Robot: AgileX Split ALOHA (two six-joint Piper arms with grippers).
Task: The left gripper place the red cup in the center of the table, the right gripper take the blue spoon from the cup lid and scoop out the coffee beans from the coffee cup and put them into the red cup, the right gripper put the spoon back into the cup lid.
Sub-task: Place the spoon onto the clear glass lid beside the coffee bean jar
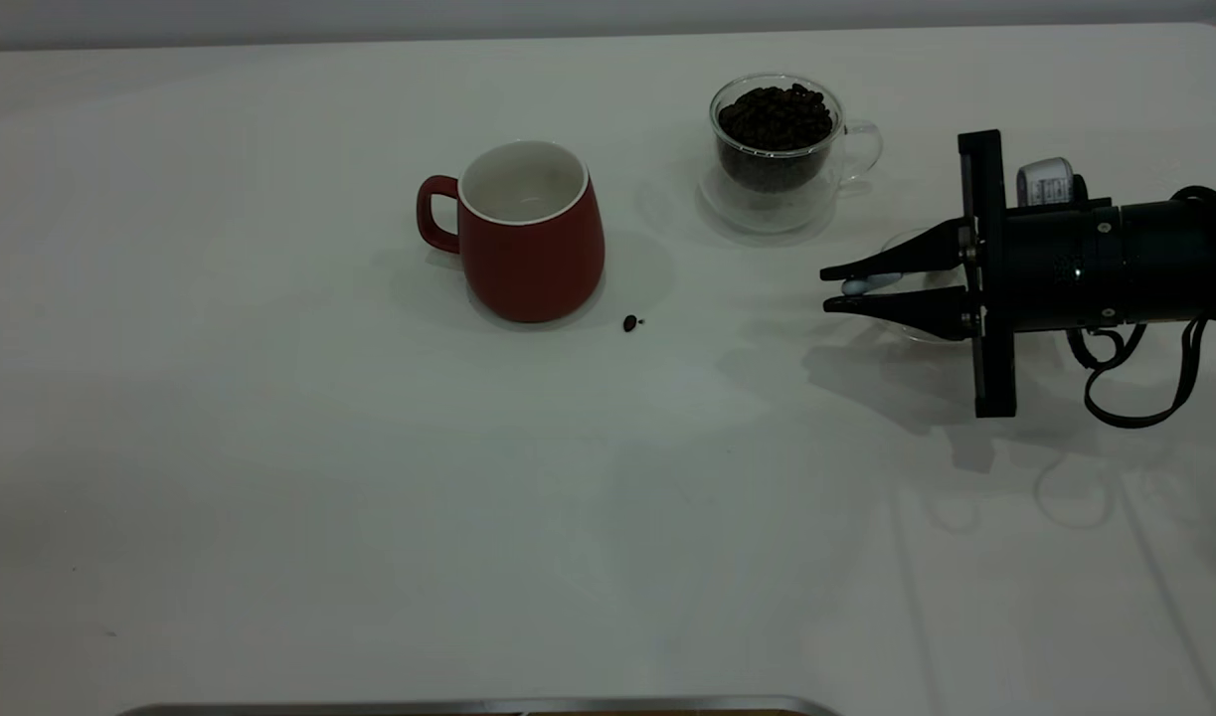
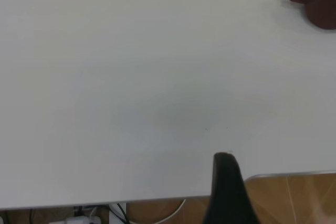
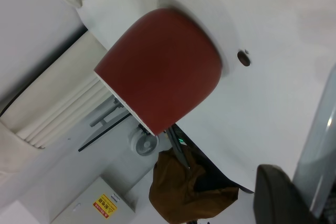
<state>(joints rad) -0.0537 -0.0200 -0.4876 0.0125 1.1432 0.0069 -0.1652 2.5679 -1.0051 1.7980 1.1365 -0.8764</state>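
Ease the blue spoon (image 1: 863, 283), pinched level in the right gripper (image 1: 828, 287) right of the red cup (image 1: 524, 231), down flat onto the cup lid (image 1: 916, 328) before releasing.

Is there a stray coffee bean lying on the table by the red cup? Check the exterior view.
Yes, a single stray coffee bean lies on the table just beside the base of the red cup.

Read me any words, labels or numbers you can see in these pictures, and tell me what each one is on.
White tag on top of the right gripper: print too small to read.
Yellow and red warning sticker on a pale box beyond the table, seen in the right wrist view: blurred, not readable.
The red cup and coffee cup carry no text.
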